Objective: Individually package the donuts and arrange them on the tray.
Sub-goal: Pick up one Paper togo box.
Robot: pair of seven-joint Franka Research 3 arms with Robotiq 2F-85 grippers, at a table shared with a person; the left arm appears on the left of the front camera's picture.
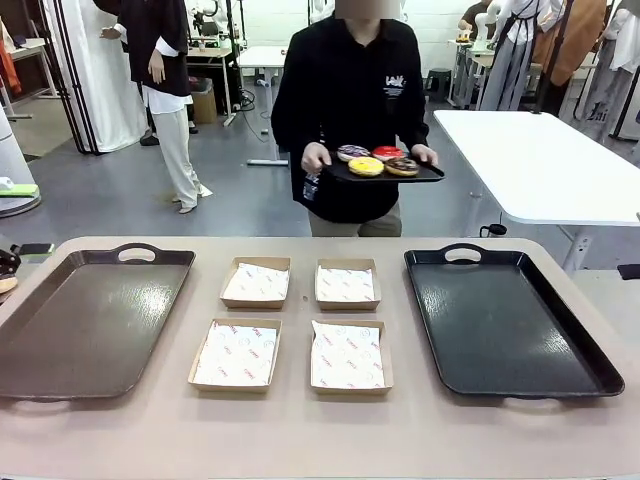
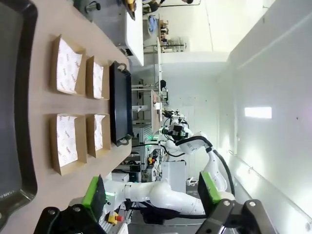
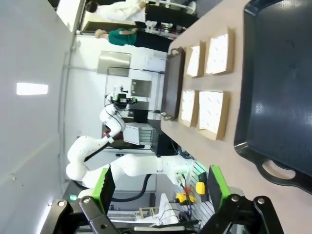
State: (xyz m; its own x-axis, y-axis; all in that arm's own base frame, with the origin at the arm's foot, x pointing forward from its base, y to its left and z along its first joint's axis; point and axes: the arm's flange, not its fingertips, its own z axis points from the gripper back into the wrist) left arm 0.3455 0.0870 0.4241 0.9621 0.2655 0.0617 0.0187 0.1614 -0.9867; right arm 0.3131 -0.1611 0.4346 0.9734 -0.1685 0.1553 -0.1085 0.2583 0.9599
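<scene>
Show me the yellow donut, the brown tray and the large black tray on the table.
yellow donut [image 1: 357,167]: front view, on its yellow glaze beside the hole.
brown tray [image 1: 90,320]: front view, on its bare floor.
large black tray [image 1: 505,325]: front view, on its bare floor.

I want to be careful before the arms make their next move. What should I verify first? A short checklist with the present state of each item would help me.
1. Left fingers open, holding nothing: ok.
2. Right fingers open, holding nothing: ok.
3. Four boxes on the table, each lined with paper and ready for a donut: ok.
4. Donuts set down on the table: not ok. All four lie on the small tray that the person holds beyond the far edge.
5. Brown tray and black tray lie flat on either side of the boxes: ok.
6. Which tray is meant for the packed boxes: cannot tell.
</scene>
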